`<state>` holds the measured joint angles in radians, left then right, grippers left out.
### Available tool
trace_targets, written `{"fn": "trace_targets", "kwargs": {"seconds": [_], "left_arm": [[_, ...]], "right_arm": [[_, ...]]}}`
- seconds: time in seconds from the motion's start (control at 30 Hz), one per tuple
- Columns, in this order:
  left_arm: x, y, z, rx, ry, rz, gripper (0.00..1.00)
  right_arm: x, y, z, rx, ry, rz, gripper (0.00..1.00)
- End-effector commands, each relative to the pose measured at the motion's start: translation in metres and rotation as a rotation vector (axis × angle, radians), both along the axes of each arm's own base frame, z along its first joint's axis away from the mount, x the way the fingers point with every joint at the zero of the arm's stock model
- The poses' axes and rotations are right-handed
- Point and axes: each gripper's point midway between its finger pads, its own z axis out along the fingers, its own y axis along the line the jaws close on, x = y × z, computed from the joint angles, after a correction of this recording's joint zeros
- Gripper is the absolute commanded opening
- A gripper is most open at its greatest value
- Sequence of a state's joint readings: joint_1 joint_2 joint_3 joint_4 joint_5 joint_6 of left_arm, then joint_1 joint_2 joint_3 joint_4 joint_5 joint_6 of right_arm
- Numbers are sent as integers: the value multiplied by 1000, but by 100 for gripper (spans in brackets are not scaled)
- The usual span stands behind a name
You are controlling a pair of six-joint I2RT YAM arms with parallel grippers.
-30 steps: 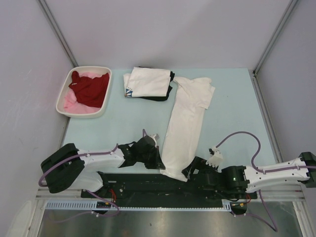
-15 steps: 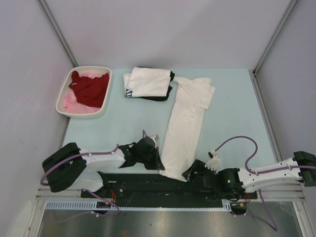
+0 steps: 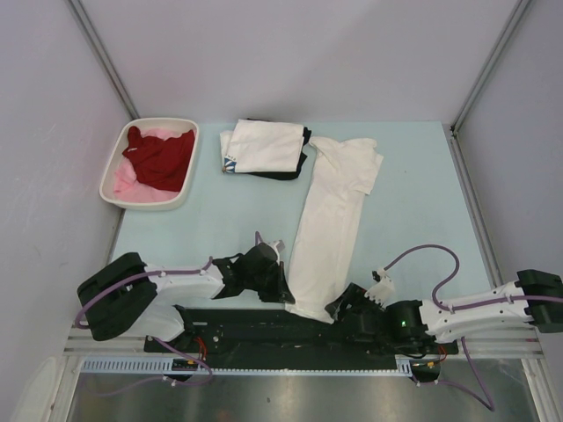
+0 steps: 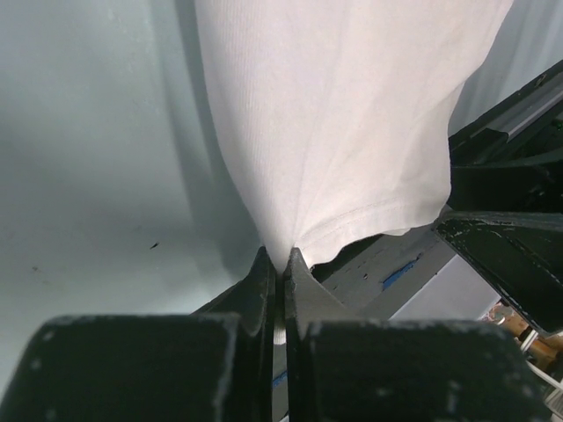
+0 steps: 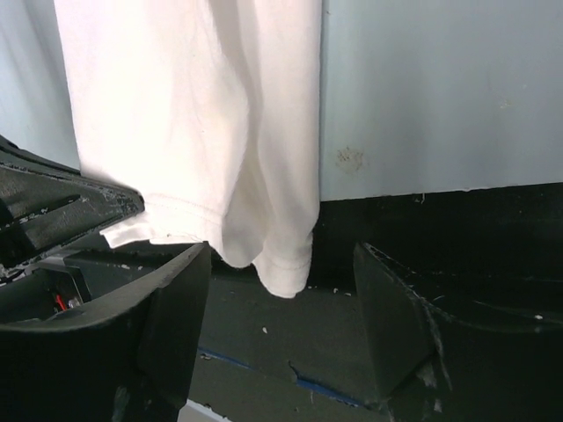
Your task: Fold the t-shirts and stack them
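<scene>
A long cream-white t-shirt (image 3: pixel 330 220) lies folded lengthwise down the middle of the table, its hem hanging over the near edge. My left gripper (image 3: pixel 283 292) is shut on the hem's left corner (image 4: pixel 290 237). My right gripper (image 3: pixel 341 309) is open just off the hem's right corner (image 5: pixel 281 264), which hangs between the fingers without touching them. A folded cream-white t-shirt with a small blue mark (image 3: pixel 262 145) lies on a folded black one (image 3: pixel 303 151) at the back. A dark red t-shirt (image 3: pixel 160 156) and a pink one (image 3: pixel 132 186) lie in the basin.
The white oval basin (image 3: pixel 119 145) stands at the back left. The black base plate (image 3: pixel 264 330) of the arms runs along the near edge under the hem. Grey walls close in both sides and the back.
My right gripper has slid a little left and nearer along the near edge, toward the hem's right corner. The left gripper and the shirt have barely moved.
</scene>
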<state>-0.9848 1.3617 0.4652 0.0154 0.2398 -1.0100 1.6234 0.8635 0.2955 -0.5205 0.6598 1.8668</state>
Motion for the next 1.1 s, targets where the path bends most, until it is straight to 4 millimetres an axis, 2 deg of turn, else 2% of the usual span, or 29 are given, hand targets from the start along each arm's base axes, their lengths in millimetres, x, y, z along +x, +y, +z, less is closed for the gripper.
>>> {"fn": "trace_targets", "kwargs": {"seconds": [0.0, 0.1, 0.33, 0.4, 0.53, 0.6, 0.67, 0.77, 0.83, 0.9, 0.93, 0.97, 1.03, 1.07], "left_arm": [[1, -3, 2, -18, -17, -24, 0], [1, -2, 0, -12, -16, -22, 0], [0, -2, -2, -14, -11, -20, 0], [0, -1, -2, -16, -10, -20, 0], [-1, 0, -5, -12, -6, -18, 0], [-1, 0, -6, -10, -5, -19, 0], [-1, 0, -5, -14, -6, -18, 0], [-1, 0, -5, -15, -7, -16, 0], [-1, -1, -3, -22, -12, -17, 0], [0, -2, 4, -38, -25, -18, 0], [0, -2, 7, -44, -30, -17, 0], [0, -1, 9, -49, -36, -13, 0], [0, -3, 21, -90, -51, -10, 0], [-3, -2, 23, -99, -53, -10, 0]], "right_arm": [[12, 2, 0, 24, -34, -47, 69], [15, 3, -3, 17, -32, -48, 63], [19, 8, -7, 14, -32, -43, 62], [20, 9, -8, 8, -31, -39, 58], [20, 11, -9, 9, -27, -36, 45], [21, 12, -9, 10, -30, -35, 34], [21, 12, -10, 4, -25, -32, 31], [21, 13, -11, 0, -22, -27, 17], [22, 11, -11, -10, -23, -28, 0], [22, 15, 1, 0, -43, -11, 0], [24, 6, 1, -44, -63, -16, 0], [21, 11, 15, -19, -75, 0, 0], [21, -3, 21, -60, -98, -10, 0], [18, -3, 30, -34, -106, 6, 0]]}}
